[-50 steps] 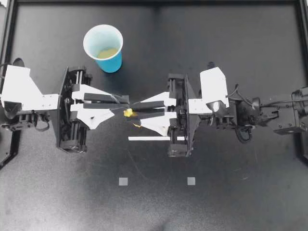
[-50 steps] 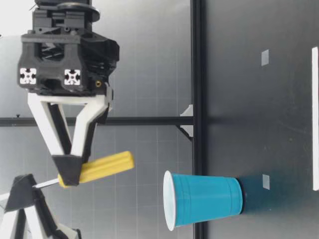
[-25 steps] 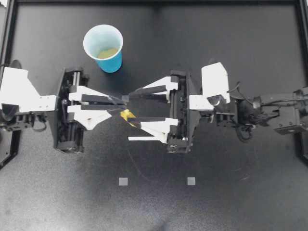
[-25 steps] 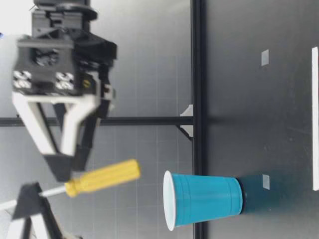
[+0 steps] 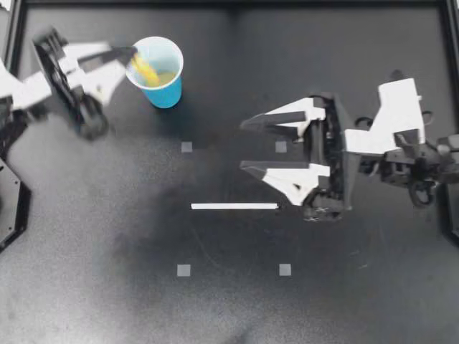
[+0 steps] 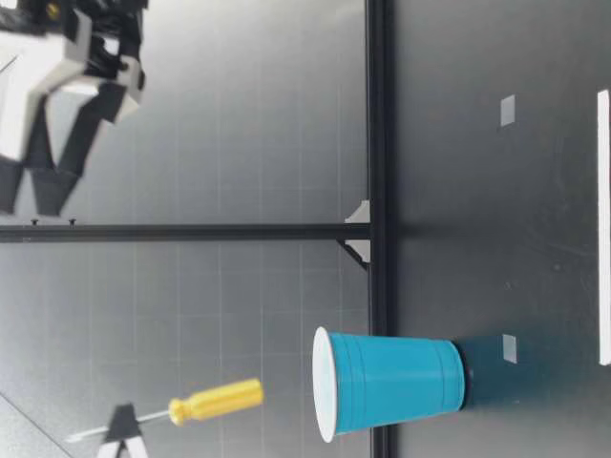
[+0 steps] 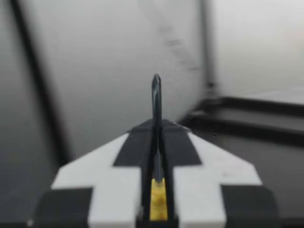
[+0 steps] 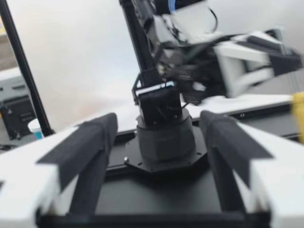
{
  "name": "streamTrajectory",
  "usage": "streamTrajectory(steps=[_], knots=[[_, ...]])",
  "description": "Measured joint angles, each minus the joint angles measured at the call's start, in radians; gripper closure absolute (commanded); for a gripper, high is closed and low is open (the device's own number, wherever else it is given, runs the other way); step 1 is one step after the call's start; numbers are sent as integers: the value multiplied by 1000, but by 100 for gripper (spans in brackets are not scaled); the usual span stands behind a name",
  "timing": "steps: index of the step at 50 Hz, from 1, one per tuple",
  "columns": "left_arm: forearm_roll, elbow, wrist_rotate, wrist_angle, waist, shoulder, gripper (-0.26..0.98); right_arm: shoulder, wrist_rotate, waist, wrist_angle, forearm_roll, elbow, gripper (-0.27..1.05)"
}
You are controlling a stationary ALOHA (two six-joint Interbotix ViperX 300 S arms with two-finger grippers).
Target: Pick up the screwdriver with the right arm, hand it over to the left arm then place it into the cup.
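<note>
Over at the far left of the desk [image 5: 344, 287], the left pincer [image 5: 131, 53] is clamped on the metal shaft of the yellow-handled screwdriver [image 5: 144, 70]. It holds the tool over the open mouth of the blue cup [image 5: 167, 93], handle end pointing down. Seen from desk height, the handle hangs clear above the rim, not inside. The right pincer [image 5: 244, 145] sits well apart to the right, fingers spread wide, nothing between them.
</note>
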Motion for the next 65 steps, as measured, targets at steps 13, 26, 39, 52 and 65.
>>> streamTrajectory(steps=[13, 26, 39, 52, 65], knots=[[-8, -44, 15, 0, 115, 114, 69, -5, 0, 0, -2, 0, 2, 6], [-8, -64, -6, -2, 115, 242, 69, -6, 0, 0, -2, 2, 3, 6], [-20, -64, -25, -8, 117, 267, 56, -6, 2, 0, -2, 2, 3, 6], [-21, -67, -34, -14, 117, 272, 14, -5, 3, 0, -2, 0, 3, 6], [-21, -72, -72, -9, 115, 261, 11, -6, 3, 0, -2, 2, 3, 6]])
